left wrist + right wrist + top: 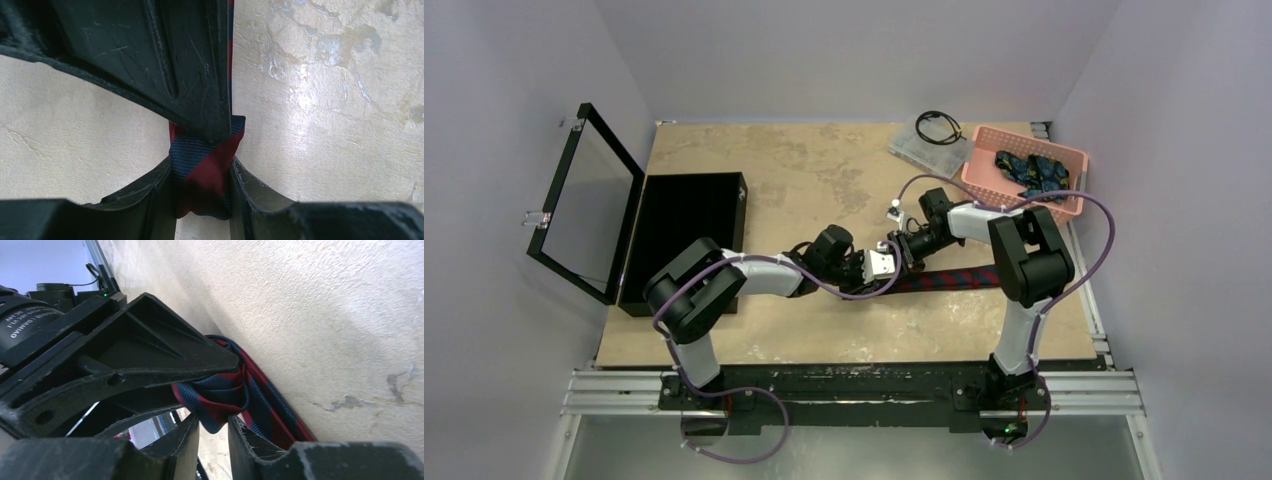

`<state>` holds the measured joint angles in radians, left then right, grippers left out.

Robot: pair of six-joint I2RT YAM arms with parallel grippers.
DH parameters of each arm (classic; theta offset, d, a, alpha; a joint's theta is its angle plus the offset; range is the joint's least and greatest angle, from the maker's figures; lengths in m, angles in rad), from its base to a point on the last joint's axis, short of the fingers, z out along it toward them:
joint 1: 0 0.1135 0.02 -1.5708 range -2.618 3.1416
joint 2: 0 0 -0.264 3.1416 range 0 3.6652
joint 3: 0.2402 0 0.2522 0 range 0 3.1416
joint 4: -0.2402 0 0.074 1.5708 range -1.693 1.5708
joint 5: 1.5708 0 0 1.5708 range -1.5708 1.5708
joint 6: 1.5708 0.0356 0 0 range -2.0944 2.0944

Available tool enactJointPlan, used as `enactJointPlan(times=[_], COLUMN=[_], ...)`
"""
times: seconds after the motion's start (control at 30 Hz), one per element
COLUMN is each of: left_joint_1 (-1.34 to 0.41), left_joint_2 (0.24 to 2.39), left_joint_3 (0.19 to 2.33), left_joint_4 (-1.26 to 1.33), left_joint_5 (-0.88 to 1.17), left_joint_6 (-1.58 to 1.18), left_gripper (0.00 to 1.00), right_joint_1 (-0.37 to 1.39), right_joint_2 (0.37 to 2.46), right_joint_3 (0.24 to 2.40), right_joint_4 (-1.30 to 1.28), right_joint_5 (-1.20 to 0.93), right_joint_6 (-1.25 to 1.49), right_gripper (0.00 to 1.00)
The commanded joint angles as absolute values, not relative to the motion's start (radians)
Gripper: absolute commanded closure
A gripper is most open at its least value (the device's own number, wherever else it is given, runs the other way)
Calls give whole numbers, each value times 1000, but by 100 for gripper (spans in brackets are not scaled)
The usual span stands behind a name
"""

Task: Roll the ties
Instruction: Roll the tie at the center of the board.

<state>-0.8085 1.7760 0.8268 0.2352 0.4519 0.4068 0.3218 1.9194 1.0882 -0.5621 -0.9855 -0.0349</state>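
Observation:
A maroon tie with navy stripes (959,279) lies across the middle of the table, its left end wound into a small roll (202,172). My left gripper (202,167) is shut on that roll, one finger on each side. My right gripper (214,417) comes in from the opposite side and is closing on a fold of the same roll (220,397). In the top view the left gripper (879,266) and the right gripper (905,254) meet nose to nose. Dark blue ties with a teal pattern (1030,171) lie in the pink basket (984,183).
An open black box (686,240) with its lid raised (584,200) stands at the left. A clear plastic case (914,148) with a coiled black cable (939,128) on it sits at the back, beside the basket. Purple cables (1084,205) loop off both arms.

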Motion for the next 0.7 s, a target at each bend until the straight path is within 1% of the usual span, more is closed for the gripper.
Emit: enactJointPlan(times=[0.0, 0.03, 0.07, 0.13, 0.23, 0.3, 0.33, 0.43, 0.5, 0.6, 0.67], left_joint_1=[-810, -809, -807, -803, -793, -788, -789, -790, -791, -794, -795], left_joint_2=[1806, 1802, 1799, 1784, 1759, 1751, 1750, 1753, 1759, 1789, 1812], left_joint_3=[830, 828, 824, 813, 806, 809, 813, 831, 846, 906, 937], left_joint_4=[186, 183, 183, 185, 187, 190, 189, 184, 186, 165, 151], left_joint_5=[439, 454, 471, 509, 543, 557, 558, 570, 572, 536, 526], left_joint_6=[393, 402, 413, 445, 484, 501, 507, 519, 524, 502, 490], left_gripper=[65, 64, 60, 48, 32, 25, 23, 19, 18, 19, 22], right_joint_1=[325, 324, 324, 324, 324, 325, 324, 325, 327, 328, 328], right_joint_2=[1926, 1924, 1923, 1926, 1934, 1931, 1929, 1929, 1933, 1943, 1945], right_joint_3=[1090, 1091, 1093, 1101, 1110, 1110, 1109, 1110, 1111, 1115, 1117], right_joint_4=[-533, -522, -513, -510, -524, -525, -525, -527, -525, -523, -519], right_joint_5=[-986, -980, -973, -957, -936, -924, -921, -907, -896, -885, -878], right_joint_6=[-36, -29, -20, -22, -34, -38, -39, -43, -44, -47, -49], right_gripper=[86, 96, 100, 100, 100, 100, 100, 100, 100, 100, 100])
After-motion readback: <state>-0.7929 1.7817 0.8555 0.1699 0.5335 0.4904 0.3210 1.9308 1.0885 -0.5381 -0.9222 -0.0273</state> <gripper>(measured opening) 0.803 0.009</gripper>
